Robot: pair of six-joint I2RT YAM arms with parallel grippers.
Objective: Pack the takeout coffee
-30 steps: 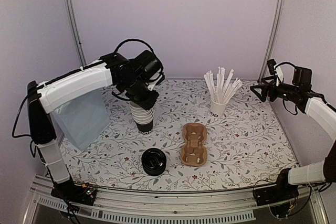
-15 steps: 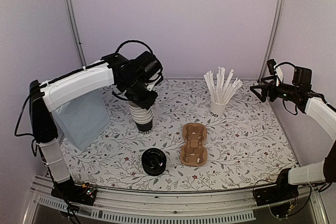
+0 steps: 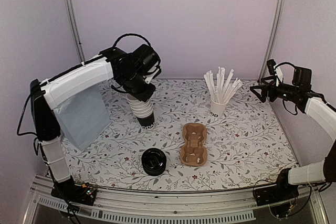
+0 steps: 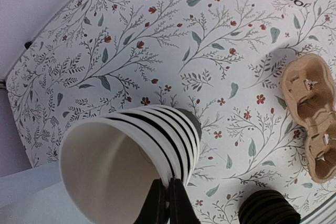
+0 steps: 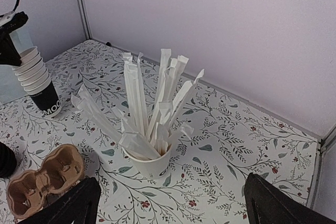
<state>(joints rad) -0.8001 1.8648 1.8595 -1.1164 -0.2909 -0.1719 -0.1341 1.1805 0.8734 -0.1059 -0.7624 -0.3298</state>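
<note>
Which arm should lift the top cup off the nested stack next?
Left. The left hand is pinched shut on the top rim of the cup stack. The right hand hangs open far to the right, beyond the straw cup.

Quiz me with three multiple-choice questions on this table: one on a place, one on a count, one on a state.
1. The brown cup carrier lies: A beside the black lids; B inside the bag; C behind the straws.
2. Hollows in the carrier: A two; B four; C six.
3. The left gripper is: A wide open; B shut on the rim of the cup stack; C holding a straw.
Answers: A, the top view shows them side by side; A, two hollows show; B, its fingers pinch the top cup's wall.
</note>
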